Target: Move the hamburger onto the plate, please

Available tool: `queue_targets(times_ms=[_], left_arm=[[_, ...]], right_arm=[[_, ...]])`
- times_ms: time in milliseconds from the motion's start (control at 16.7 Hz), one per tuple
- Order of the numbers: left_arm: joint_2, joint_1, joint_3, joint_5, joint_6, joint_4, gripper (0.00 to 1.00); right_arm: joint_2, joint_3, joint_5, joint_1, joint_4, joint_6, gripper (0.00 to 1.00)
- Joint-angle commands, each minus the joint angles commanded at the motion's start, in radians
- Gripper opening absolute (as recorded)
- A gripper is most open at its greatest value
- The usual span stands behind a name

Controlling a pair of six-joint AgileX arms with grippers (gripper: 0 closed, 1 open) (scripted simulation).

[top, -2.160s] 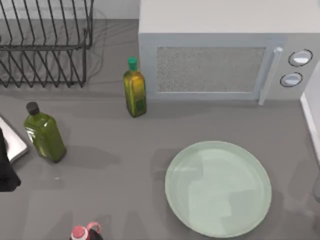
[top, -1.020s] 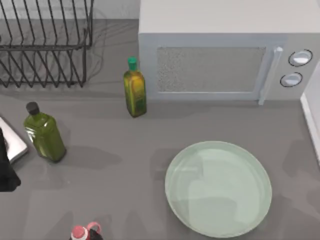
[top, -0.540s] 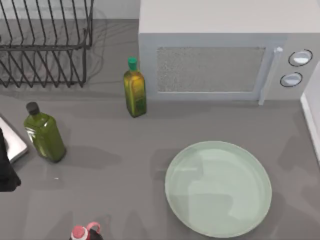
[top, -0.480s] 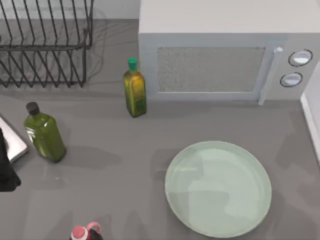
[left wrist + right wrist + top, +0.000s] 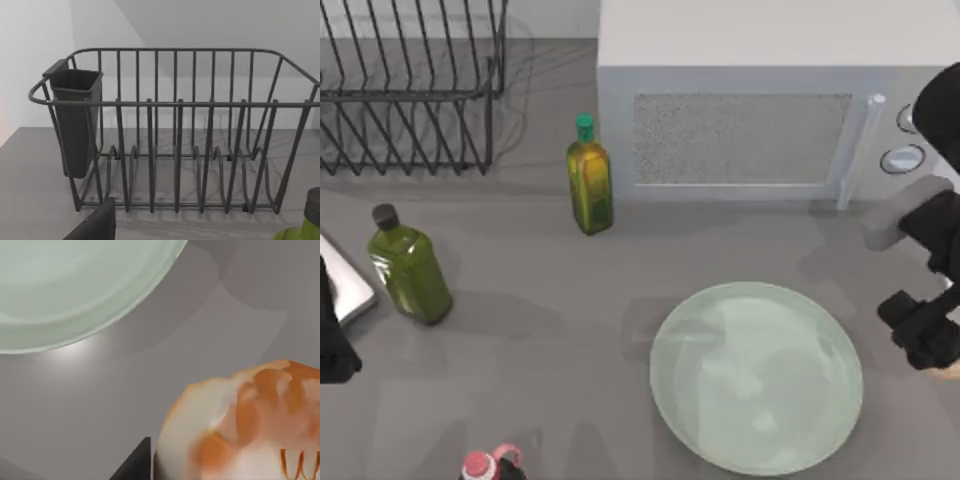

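Right arm (image 5: 930, 330) at right edge, left arm (image 5: 332, 340) parked

No text, label, brand, number or sign can be read anywhere. The two oil bottles (image 5: 590, 185) (image 5: 410, 268) carry no legible labels, the microwave (image 5: 760, 110) shows plain knobs (image 5: 903, 158) without markings, and the plate (image 5: 757, 375) and rack (image 5: 175, 130) are bare of any lettering.

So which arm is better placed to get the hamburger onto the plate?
Right. Its pincer sits just beside the plate with the hamburger close up at its wrist camera; the left arm is parked at the table's far left edge.
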Motion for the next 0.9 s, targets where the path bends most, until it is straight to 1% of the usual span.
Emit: queue_targets(times_ms=[300, 480, 660, 780, 900], left_arm=[[0.0, 0.0, 0.0, 0.0, 0.0, 0.0, 1.0], [0.0, 0.0, 0.0, 0.0, 0.0, 0.0, 1.0], [0.0, 0.0, 0.0, 0.0, 0.0, 0.0, 1.0], [0.0, 0.0, 0.0, 0.0, 0.0, 0.0, 1.0], [0.0, 0.0, 0.0, 0.0, 0.0, 0.0, 1.0]], right_arm=[[0.161, 0.129, 0.0, 0.187, 0.019, 0.523, 0.0], [0.225, 0.192, 0.002, 0.279, 0.043, 0.756, 0.0], [0.259, 0.234, 0.007, 0.342, 0.069, 0.897, 0.0], [0.267, 0.246, 0.008, 0.361, 0.079, 0.939, 0.0], [0.268, 0.248, 0.009, 0.364, 0.08, 0.944, 0.0]])
